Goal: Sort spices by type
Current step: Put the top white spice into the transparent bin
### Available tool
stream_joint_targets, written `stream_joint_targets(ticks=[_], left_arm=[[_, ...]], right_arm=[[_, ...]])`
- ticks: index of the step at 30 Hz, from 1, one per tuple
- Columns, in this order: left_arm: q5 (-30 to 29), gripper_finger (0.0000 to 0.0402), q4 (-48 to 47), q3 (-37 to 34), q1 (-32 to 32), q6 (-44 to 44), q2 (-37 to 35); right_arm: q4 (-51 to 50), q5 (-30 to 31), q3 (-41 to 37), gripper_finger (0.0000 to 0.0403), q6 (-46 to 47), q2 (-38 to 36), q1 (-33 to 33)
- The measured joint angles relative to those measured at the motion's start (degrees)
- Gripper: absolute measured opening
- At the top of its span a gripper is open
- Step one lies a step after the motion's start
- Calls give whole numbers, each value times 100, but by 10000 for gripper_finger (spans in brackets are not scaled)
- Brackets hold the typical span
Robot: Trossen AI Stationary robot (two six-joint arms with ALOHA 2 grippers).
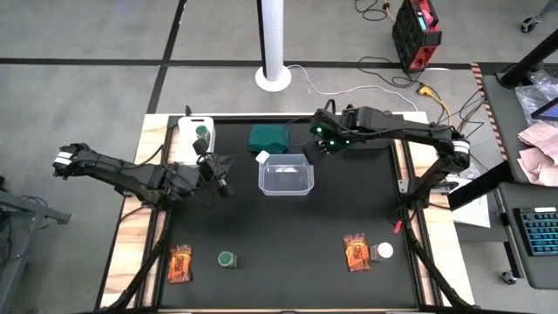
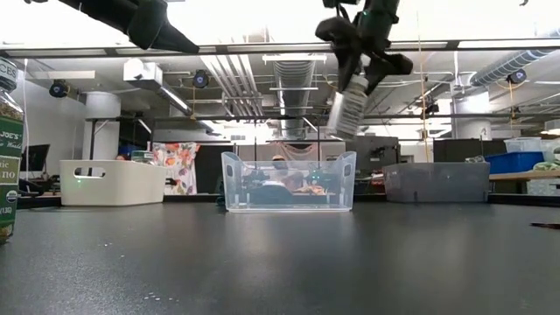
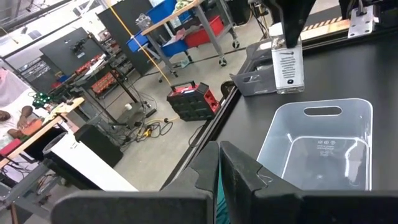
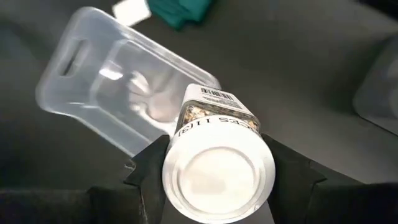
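Counting across the views:

- Round jars with green lids, two showing: far green-lidded jar [image 1: 201, 131], near green-lidded jar [image 1: 227, 259].
- Clear jars with white lids, two showing: corner white-lidded jar [image 1: 382, 252], raised white-lidded jar [image 2: 348, 107].
- Flat orange-red packets, two lying: left packet [image 1: 180, 262], right packet [image 1: 356, 252].
- Clear plastic bin [image 1: 285, 185], one sitting.
- Dark green square block [image 1: 268, 136], one.
- White tray [image 1: 183, 129], one.
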Motion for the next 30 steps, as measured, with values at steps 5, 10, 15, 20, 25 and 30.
stream_joint_targets(ticks=[5, 10, 15, 20, 25, 30], left_arm=[[-5, 0, 137, 0, 7, 50, 0], [-9, 0, 225, 0, 7, 90, 0], [-17, 0, 227, -13, 7, 90, 0], [-372, 0, 229, -52, 7, 98, -1], [-574, 0, 205, -74, 7, 94, 0], [-577, 0, 177, -74, 7, 85, 13]], right_arm=[[435, -100, 156, 200, 126, 133, 197], [731, -414, 460, 200, 144, 634, 299], [631, -463, 929, 200, 147, 1179, 297], [216, -481, 1587, 200, 142, 1802, 388], [-283, -451, 2287, 200, 64, 2406, 490], [-533, -390, 2637, 200, 31, 2835, 514]])
